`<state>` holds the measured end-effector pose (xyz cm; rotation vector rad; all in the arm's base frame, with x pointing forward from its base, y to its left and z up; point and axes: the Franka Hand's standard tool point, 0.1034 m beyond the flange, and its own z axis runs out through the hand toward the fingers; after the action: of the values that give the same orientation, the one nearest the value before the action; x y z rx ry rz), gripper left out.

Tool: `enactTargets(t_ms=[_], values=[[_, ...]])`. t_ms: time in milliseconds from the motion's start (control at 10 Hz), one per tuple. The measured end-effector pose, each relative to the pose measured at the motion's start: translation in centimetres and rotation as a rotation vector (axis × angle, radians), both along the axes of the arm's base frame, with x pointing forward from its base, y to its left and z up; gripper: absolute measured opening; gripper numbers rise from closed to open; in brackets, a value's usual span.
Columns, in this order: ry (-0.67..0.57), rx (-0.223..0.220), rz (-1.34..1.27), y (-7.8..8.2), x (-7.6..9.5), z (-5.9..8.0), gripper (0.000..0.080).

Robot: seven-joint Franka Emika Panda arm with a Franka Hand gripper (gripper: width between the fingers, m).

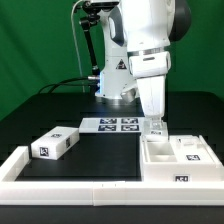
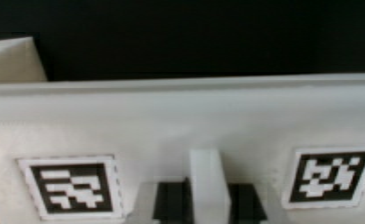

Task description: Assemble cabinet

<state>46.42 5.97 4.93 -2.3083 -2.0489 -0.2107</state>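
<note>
We count one arm (image 1: 146,40) with one claw (image 1: 156,126), one large white box (image 1: 166,178) and one small white drawer block (image 1: 57,143), all on a black table (image 1: 100,158). The box, the shell of the cabinet, sits at the exterior view's right, open side up and split into compartments that we cannot count for certain. The drawer block lies well apart from it at the exterior view's left. One low white rail (image 1: 70,187) runs along the front edge of the table and turns back along the exterior view's left.

One marker board (image 1: 112,125) lies flat near the foot of the arm, and we make out four square tags on it. The drawer block shows three tags, one on its top, one on its end and one on its long side. The box shows one tag on its front wall and at least one more on top.

In the wrist view a white panel carries two black-and-white tags. The claw (image 2: 205,198) is clenched on a thin upright white piece, with a dark finger (image 2: 170,205) on each side.

One triangle sticker (image 1: 113,65) sits on the arm's base, too small to read.
</note>
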Motion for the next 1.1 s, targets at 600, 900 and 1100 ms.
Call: enactTargets(t_ms=[600,900,1100], values=[[-0.005,0.003,-0.032,0.24,-0.06,0.22,0.0070],[-0.016,0.008,-0.035,0.26,-0.24,0.08,0.0070],[-0.035,0.013,-0.040,0.27,-0.28,0.22,0.0070]])
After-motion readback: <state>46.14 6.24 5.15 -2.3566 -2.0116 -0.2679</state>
